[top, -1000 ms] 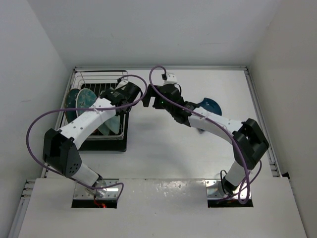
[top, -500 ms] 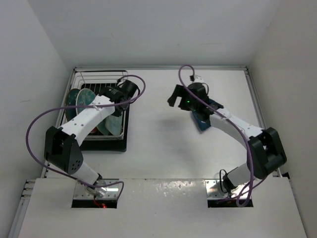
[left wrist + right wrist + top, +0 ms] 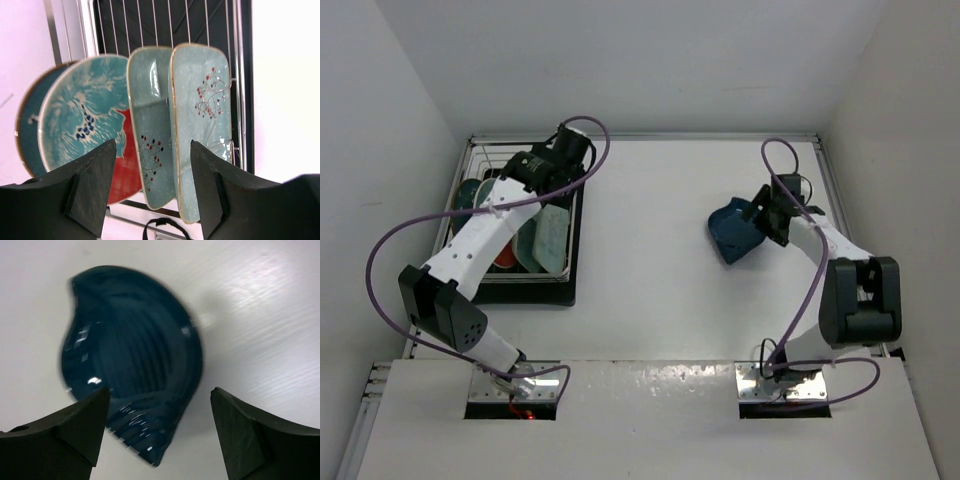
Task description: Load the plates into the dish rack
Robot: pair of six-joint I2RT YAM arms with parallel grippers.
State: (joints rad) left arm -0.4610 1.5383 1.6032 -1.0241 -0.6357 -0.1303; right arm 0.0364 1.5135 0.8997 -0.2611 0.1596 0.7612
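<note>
Leaf plate [image 3: 131, 352]: R tool [image 3: 159, 412] swung back overhead.

1. The dish rack [image 3: 165, 30] sits in the far-left corner of the worktop [image 3: 650, 300].
2. Five plates stand on edge in it, side by side. From the left edge inward they are the outer round plate [image 3: 25, 135], the inner round plate [image 3: 85, 115], the red plate, the first rectangular plate [image 3: 150, 115] and the second rectangular plate [image 3: 202, 100].
3. The leaf-shaped plate [image 3: 732, 232] lies flat on the worktop near the right edge – well apart from the rack.

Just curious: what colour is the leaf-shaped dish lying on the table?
Dark, glossy blue with fine ribbing; the leaf-shaped dish shows best in the right wrist view.
</note>
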